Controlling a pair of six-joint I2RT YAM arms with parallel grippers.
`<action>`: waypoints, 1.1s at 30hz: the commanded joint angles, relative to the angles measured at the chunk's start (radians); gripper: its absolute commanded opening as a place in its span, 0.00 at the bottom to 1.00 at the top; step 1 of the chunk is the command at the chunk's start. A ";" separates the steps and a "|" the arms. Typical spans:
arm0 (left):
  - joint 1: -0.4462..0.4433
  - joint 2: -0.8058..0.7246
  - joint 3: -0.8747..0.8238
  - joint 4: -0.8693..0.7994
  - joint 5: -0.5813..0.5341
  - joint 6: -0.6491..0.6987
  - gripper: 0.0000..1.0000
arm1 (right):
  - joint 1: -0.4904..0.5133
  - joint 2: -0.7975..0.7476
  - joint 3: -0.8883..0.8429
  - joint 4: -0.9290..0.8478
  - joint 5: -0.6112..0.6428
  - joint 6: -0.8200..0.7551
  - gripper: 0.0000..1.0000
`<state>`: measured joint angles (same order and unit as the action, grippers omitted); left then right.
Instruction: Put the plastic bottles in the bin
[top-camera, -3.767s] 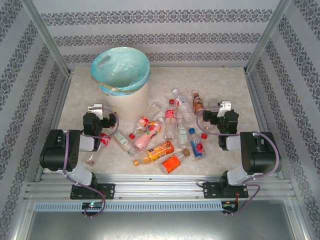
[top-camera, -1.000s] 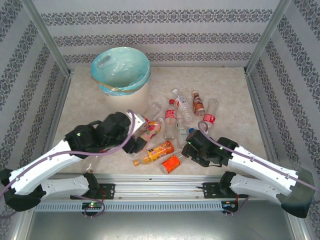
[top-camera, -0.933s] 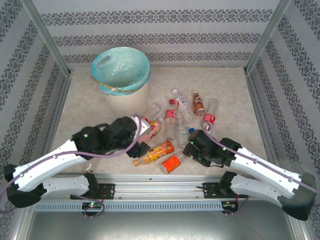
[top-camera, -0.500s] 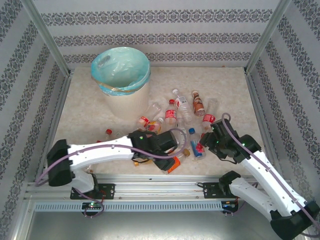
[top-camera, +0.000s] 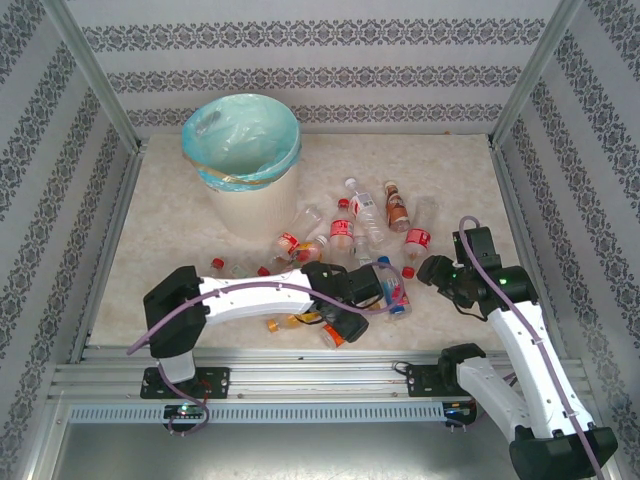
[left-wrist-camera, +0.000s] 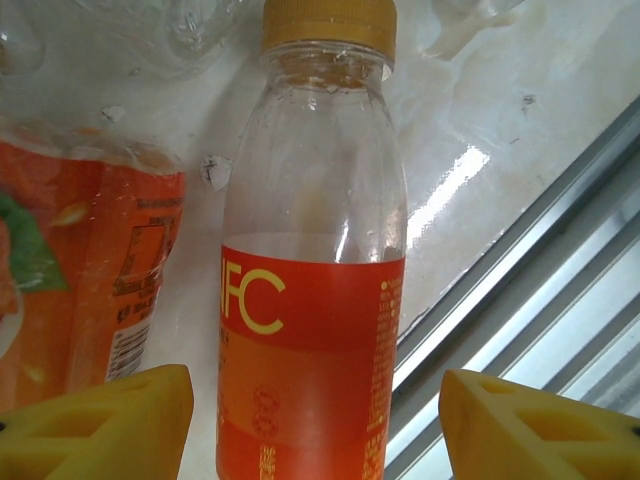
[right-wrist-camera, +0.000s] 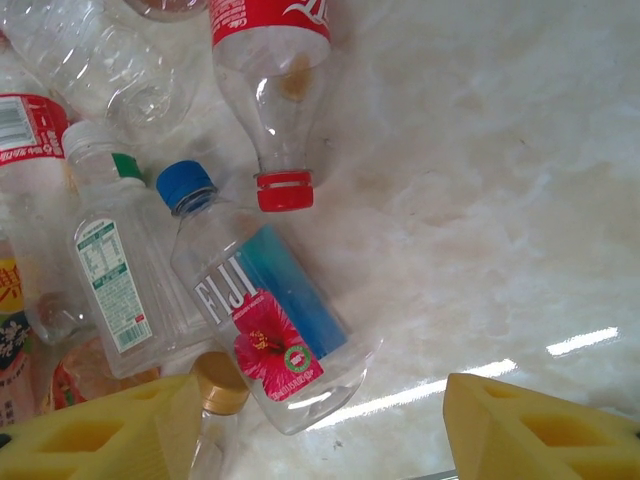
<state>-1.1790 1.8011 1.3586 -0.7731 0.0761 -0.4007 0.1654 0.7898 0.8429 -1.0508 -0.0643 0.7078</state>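
Left claw (left-wrist-camera: 315, 420): jaws wide, straddling the orange-labelled bottle (left-wrist-camera: 310, 300) at frame centre, not touching it. The bottle appears empty, so expect it to be light, thin-walled and slippery. Grip the labelled midsection gently. Right claw (right-wrist-camera: 320, 420): wide, empty, above the bench (right-wrist-camera: 480, 150). Bin (top-camera: 255, 205): upper left.

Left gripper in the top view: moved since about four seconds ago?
Yes. The left gripper swung right, away from the round cream-white bin, to the orange-labelled clear plastic bottle by the front rail.

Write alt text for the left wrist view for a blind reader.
An orange-labelled bottle with a yellow cap lies between the yellow fingertips of the open left end effector, untouched. Another orange bottle lies beside it on the pale table.
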 joint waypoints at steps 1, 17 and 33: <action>-0.016 0.041 0.033 0.008 0.020 0.010 0.67 | -0.007 -0.007 0.014 -0.016 -0.033 -0.028 0.67; -0.015 0.194 0.106 -0.052 -0.044 0.034 0.67 | -0.009 -0.046 -0.008 -0.010 -0.037 -0.013 0.68; -0.016 0.168 0.121 -0.063 -0.026 0.033 0.57 | -0.011 -0.038 0.008 -0.005 -0.038 -0.016 0.69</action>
<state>-1.1793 2.0029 1.4490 -0.7963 0.0486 -0.3817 0.1654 0.7532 0.8425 -1.0508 -0.0956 0.7002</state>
